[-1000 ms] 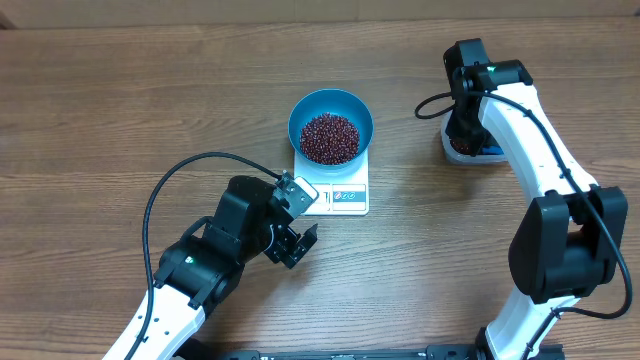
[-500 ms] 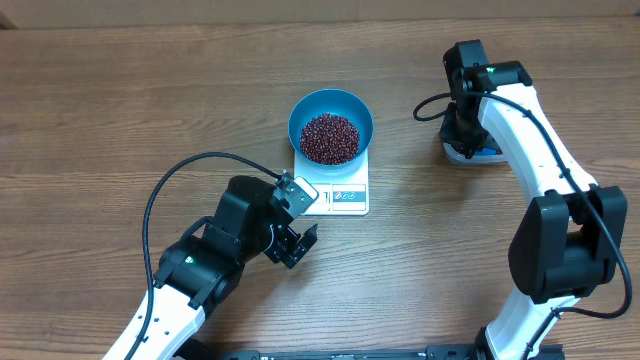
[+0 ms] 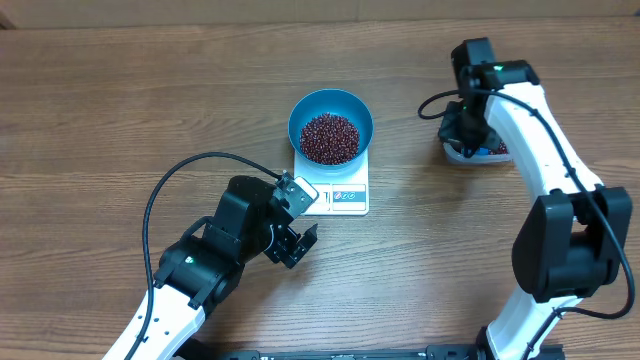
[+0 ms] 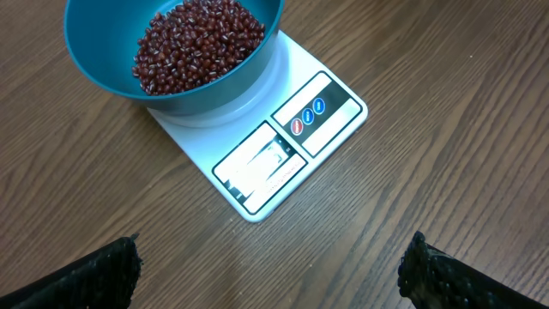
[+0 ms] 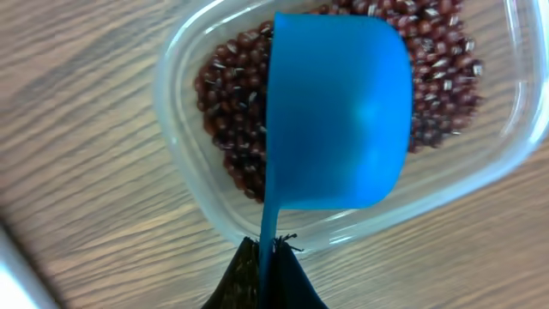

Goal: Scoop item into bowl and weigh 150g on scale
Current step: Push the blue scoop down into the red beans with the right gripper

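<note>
**Scoop gripped over the tub, filled bowl on the scale**

The right arm (image 3: pixel 540 150) is seen stretched from its base at the near right edge of the wooden table (image 3: pixel 120 100) toward the far side, with its wrist bent down over a clear rounded-rectangle plastic tub (image 5: pixel 184 146). The right gripper (image 5: pixel 268 273) is clamped tight on the thin handle of a small blue plastic scoop (image 5: pixel 339 112). The scoop's cup is held above the tub with its rounded underside turned to the wrist camera. Whether the cup touches the contents below cannot be judged from this angle. Tiny dark red-brown beans (image 5: pixel 232 129) are spread across the tub's floor around and behind the scoop.

The left arm (image 3: pixel 190 270) is angled in from the near left corner, its cable looped over the tabletop. The left gripper (image 3: pixel 300 243) is spread wide with nothing between its fingers (image 4: pixel 94 275). It is poised over bare wood near the front left corner of the scale and is apart from it.

A round, deep, bright blue bowl (image 3: pixel 330 101) is set on the far part of a small flat white square digital kitchen scale (image 3: pixel 345 196). The display strip and buttons are left uncovered along the near edge. A heap of the same beans (image 3: pixel 329 138) is contained in the bowl. The display reading is too faint to be read.
</note>
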### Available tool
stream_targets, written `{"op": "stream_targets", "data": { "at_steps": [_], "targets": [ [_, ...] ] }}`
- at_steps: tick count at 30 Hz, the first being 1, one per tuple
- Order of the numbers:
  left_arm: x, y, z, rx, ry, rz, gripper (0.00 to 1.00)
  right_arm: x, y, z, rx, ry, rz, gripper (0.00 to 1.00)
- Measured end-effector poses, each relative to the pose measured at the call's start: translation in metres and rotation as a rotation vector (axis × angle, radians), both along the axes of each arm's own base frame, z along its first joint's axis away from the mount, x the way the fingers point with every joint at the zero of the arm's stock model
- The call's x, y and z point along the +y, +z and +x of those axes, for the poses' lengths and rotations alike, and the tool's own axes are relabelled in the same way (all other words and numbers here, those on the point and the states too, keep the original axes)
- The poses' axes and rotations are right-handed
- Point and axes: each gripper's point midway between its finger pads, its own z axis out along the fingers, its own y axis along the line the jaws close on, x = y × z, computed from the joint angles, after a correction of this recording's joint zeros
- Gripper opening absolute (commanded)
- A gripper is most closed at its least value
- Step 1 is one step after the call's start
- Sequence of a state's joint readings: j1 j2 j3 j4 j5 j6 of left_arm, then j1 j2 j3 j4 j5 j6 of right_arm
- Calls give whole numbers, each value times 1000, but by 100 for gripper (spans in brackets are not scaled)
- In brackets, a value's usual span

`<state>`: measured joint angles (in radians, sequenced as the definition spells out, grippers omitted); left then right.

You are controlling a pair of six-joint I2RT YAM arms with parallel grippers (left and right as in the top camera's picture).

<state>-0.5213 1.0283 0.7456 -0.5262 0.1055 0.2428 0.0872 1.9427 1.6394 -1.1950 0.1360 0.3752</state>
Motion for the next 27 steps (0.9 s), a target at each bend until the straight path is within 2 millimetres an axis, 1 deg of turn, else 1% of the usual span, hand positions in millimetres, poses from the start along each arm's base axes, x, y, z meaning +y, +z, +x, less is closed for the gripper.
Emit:
{"op": "stream_targets", "data": {
  "at_steps": [4,9,20,27],
  "targets": [
    [0,0,0,0,0,0,100,0,2,4,-6,-14,142,4],
    [0,0,0,0,0,0,100,-6,4,3,-5,-39,251,4],
    [0,0,0,0,0,0,100,-24,7,-2,0,-51,361,4],
    [0,0,0,0,0,0,100,-35,13,-7,-13,-47,471,4]
  ]
}}
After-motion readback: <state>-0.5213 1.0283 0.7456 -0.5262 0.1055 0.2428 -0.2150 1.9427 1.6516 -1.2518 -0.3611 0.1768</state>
